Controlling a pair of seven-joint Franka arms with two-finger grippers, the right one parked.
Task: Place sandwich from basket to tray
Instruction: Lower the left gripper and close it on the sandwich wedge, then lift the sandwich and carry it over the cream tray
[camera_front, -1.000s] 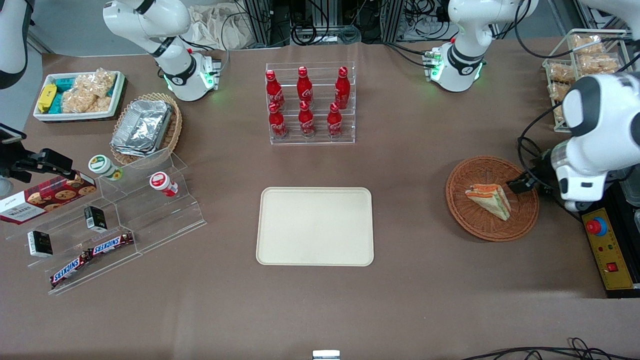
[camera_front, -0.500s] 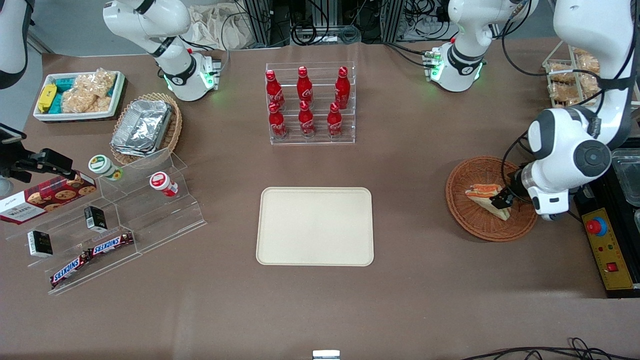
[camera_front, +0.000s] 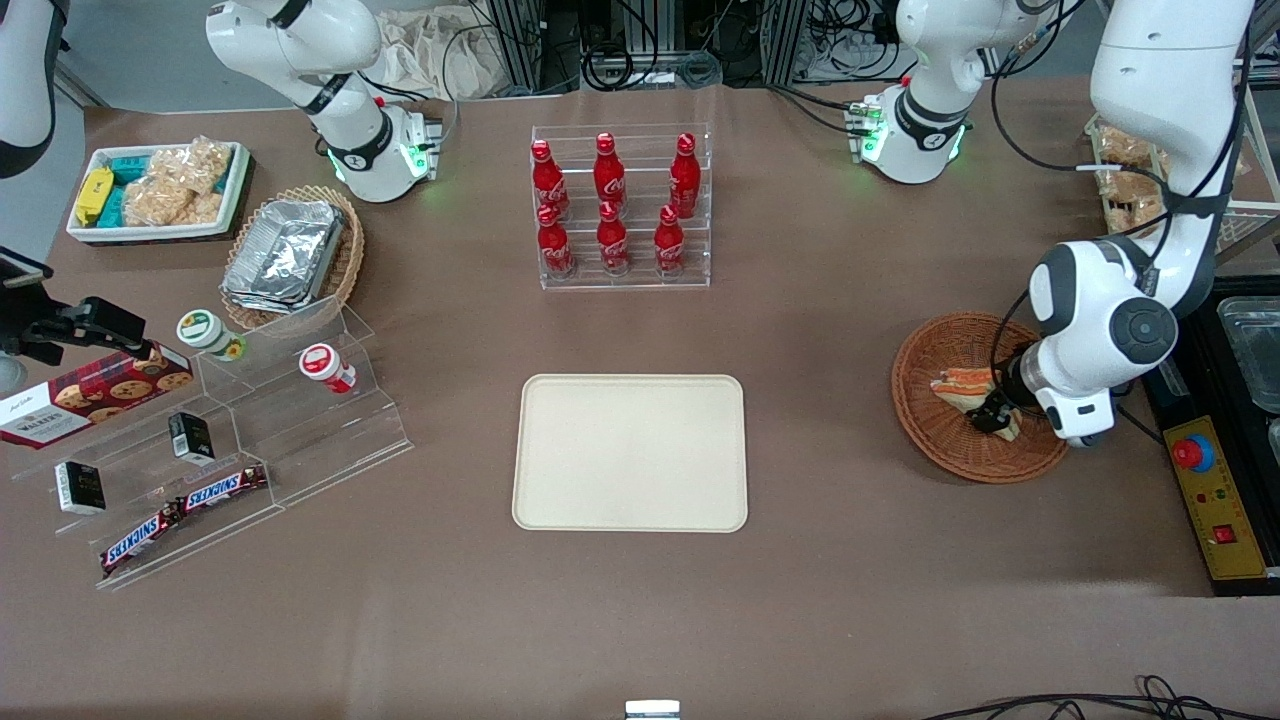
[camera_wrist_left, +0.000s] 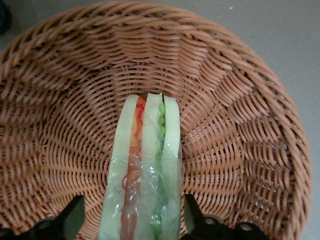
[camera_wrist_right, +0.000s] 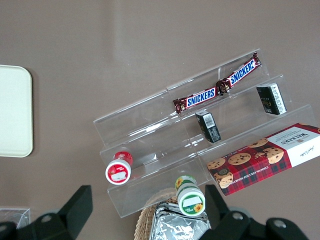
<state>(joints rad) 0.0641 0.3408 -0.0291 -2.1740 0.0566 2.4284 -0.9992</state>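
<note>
In the front view the left arm's gripper (camera_front: 993, 413) is down inside the reddish-brown wicker basket (camera_front: 940, 440), which sits toward the working arm's end of the table. Its dark fingers cover the nearer end of the sandwich (camera_front: 962, 384), which lies in the basket with its orange edge showing. The cream tray (camera_front: 630, 452) lies flat at the middle of the table, well apart from the basket, nearer to the camera than an acrylic rack holding 6 red cola bottles (camera_front: 613, 205). In the left wrist view the sandwich (camera_wrist_left: 145, 170) stands on edge on the woven floor of the basket (camera_wrist_left: 240, 125), its white bread slices and its orange and green filling seen through clear wrap. The gripper (camera_wrist_left: 134, 225) straddles it with 1 black finger on each side, jaws spread and a visible gap between each finger and the wrap, so nothing is clamped. In the right wrist view a corner of the tray (camera_wrist_right: 15, 112) shows beside a stepped acrylic stand carrying 2 Snickers bars (camera_wrist_right: 217, 87) and a box of cookies (camera_wrist_right: 265, 157).
</note>
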